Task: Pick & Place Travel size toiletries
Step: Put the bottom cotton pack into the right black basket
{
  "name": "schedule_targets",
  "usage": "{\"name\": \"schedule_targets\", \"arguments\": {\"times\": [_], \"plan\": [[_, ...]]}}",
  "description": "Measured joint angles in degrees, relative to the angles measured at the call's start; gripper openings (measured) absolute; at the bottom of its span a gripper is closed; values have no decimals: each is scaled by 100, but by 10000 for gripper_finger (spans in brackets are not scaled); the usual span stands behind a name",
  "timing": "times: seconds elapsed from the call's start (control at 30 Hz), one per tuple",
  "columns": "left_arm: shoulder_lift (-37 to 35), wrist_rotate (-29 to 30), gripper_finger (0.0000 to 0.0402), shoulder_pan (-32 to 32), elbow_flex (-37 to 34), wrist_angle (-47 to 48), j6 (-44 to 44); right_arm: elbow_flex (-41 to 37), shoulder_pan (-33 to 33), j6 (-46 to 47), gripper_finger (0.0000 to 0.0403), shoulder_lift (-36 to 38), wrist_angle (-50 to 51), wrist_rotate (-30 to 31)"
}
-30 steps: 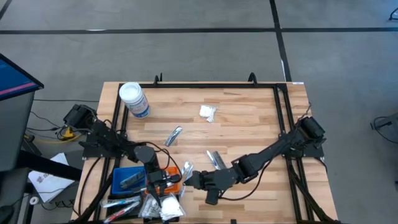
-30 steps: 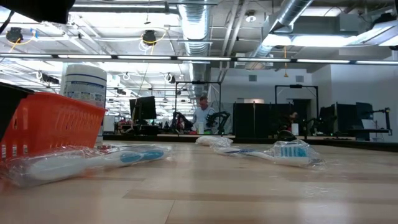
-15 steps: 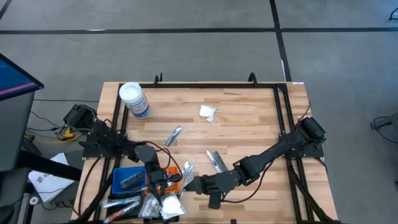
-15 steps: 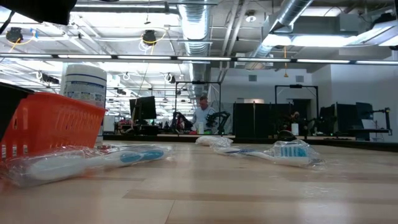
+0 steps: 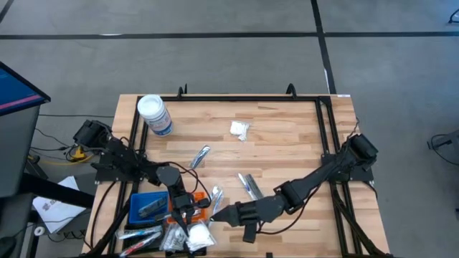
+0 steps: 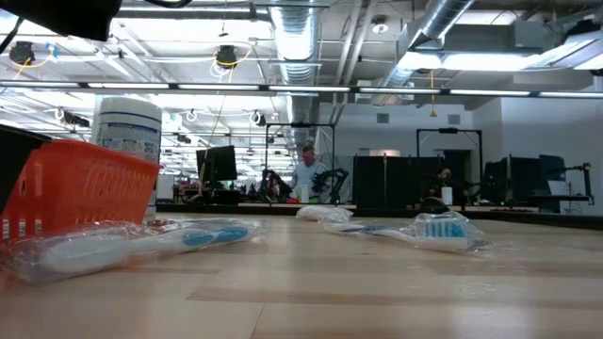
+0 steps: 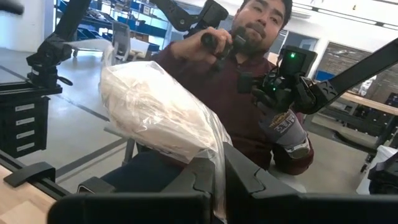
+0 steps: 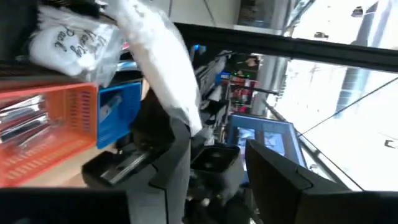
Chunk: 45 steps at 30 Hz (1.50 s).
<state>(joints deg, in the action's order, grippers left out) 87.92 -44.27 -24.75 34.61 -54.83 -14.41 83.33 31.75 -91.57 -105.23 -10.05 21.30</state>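
The left gripper (image 7: 219, 180) is clenched on one white packet (image 7: 155, 115) over the orange tray (image 5: 195, 208); the right gripper (image 5: 217, 215), at its 3 o'clock, stands released. Five toiletries lie loose on the table (image 5: 287, 136): a wrapped stick at 12, a pair at 2, one beside the orange tray, a packet (image 5: 239, 130) beyond.

Jar (image 5: 154, 115): one, white-lidded.
Trays: two made out, one blue (image 5: 135, 206), one orange (image 6: 85, 184) (any further tray is hidden under arms and clutter).
Wrapped sticks loose on the table: four. One lies alone (image 5: 200, 156), a pair lies side by side (image 5: 249, 185), and one sits beside the orange tray (image 5: 216, 196).
Loose white packet (image 5: 239, 130): one.
Heap (image 5: 183, 236) of packets and sticks at the table's edge: too tangled to count.
People (image 7: 249, 93): at least two.
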Motion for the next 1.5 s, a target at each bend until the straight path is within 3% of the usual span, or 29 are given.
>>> {"name": "schedule_targets", "arguments": {"times": [0.27,0.53,0.73,1.0,1.5], "plan": [[0,-20,2,0,0,-45,-67,106,55,7,145,-14,791,-22],[0,-20,2,14,0,-68,-59,105,245,-297,137,-6,798,-48],[4,66,2,115,0,-57,4,108,28,-298,141,-136,902,-372],[42,39,2,116,0,-53,50,100,-111,-349,138,-412,755,-343],[74,43,2,101,0,-31,48,105,112,-354,187,-336,503,145]]}}
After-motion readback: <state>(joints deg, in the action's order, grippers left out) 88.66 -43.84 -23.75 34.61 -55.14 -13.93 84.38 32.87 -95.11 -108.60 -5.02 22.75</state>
